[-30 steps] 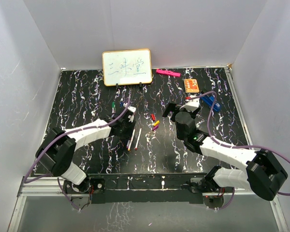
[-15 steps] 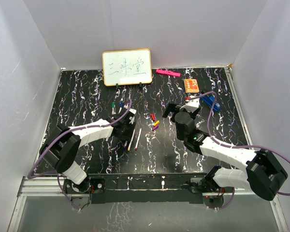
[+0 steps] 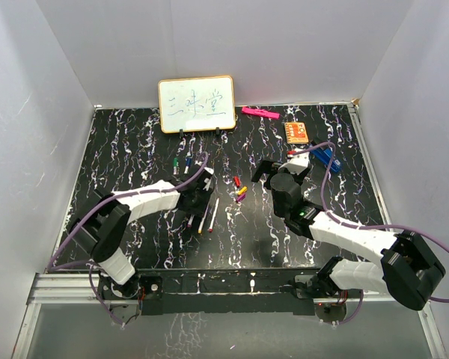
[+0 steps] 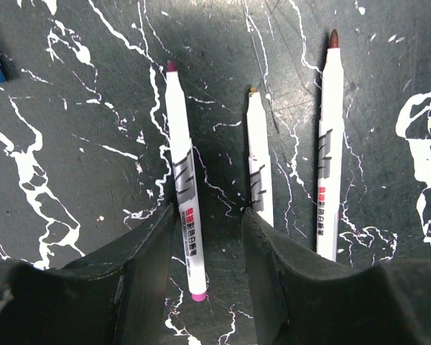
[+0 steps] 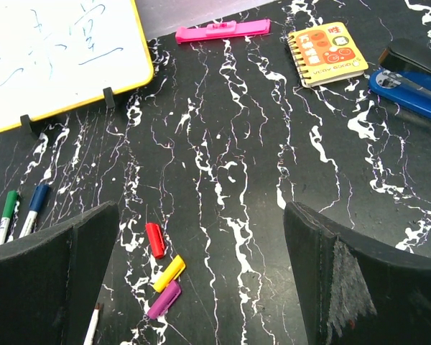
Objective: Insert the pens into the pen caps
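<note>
Three uncapped pens lay side by side on the table (image 4: 72,144): a purple-tipped pen (image 4: 183,180), a dull-tipped pen (image 4: 258,165) and a red-tipped pen (image 4: 329,144). Three loose caps, red (image 5: 154,239), yellow (image 5: 169,273) and purple (image 5: 164,299), sat clustered near them, to their right. Two capped pens, green (image 5: 7,212) and blue (image 5: 34,208), lay nearer the whiteboard (image 5: 57,50). The left gripper (image 4: 208,210) was low over the table, jaws partly open, straddling the purple-tipped pen without clamping it. The right gripper (image 5: 201,208) hung near the caps, jaws spread wide, holding nothing.
</note>
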Available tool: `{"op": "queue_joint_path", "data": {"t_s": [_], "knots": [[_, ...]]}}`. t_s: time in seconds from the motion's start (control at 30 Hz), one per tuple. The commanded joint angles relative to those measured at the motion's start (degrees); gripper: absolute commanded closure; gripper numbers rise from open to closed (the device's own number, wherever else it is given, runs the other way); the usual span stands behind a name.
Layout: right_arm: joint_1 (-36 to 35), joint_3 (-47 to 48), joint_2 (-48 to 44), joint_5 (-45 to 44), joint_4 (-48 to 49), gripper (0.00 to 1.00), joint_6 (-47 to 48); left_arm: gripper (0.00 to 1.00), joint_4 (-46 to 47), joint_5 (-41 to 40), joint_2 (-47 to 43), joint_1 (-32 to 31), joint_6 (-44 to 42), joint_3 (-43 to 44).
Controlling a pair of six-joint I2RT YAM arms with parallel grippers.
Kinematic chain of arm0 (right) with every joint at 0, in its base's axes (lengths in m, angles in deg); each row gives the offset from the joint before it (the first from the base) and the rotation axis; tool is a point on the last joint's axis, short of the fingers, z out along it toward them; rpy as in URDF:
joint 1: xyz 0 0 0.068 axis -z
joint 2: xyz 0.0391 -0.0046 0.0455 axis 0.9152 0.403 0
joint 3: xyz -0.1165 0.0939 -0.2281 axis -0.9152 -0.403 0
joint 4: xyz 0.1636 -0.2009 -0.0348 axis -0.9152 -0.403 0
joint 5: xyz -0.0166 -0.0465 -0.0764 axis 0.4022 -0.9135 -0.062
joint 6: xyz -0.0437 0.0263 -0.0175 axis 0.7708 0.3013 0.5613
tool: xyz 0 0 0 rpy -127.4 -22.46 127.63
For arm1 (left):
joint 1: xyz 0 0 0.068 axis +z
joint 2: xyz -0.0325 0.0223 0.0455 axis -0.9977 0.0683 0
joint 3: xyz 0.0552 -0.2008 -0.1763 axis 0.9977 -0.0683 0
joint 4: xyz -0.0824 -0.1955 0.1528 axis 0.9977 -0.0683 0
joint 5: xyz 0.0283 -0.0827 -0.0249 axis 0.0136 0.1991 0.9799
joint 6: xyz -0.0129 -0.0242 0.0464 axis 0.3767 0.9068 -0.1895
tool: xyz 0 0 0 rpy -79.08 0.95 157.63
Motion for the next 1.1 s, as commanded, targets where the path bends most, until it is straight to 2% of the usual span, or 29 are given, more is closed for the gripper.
{"op": "queue_joint_path", "data": {"t_s": [0.0, 0.1, 0.37, 0.4, 0.47, 0.53, 0.7, 1.07], "knots": [[0.12, 2.24, -0.36, -0.51, 0.18, 0.03, -1.43, 0.60, -7.03, -2.51, 4.92, -0.08, -1.97, 1.70], [0.17, 2.36, -0.36, -0.64, -0.45, 0.03, -2.00, 0.60, -10.45, -2.84, 7.94, -0.07, -2.91, 3.48], [0.18, 2.54, -0.17, -1.93, -1.78, 0.03, -2.75, 0.63, -9.96, 0.36, 8.27, 1.00, -2.16, 2.63], [0.18, 2.48, -0.11, -2.08, -1.87, 0.03, -2.93, 0.67, -10.09, 0.45, 8.11, 1.13, -1.99, 2.39], [0.17, 2.38, -0.10, -2.44, -1.96, 0.03, -3.23, 0.80, -10.46, 0.17, 8.03, 1.57, -1.56, 2.14], [0.13, 2.43, -0.10, -2.64, -2.05, 0.03, -3.28, 0.83, -10.60, 0.65, 8.07, 1.83, -1.01, 1.92], [0.10, 2.58, -0.35, -2.92, -2.54, 0.03, -3.26, 0.72, -12.15, 2.66, 8.61, 2.00, -0.30, 2.26], [0.16, 3.33, 0.46, -3.43, -3.58, 0.03, -3.24, 0.72, -12.43, 7.57, 9.84, 2.02, 1.19, 0.63]]}}
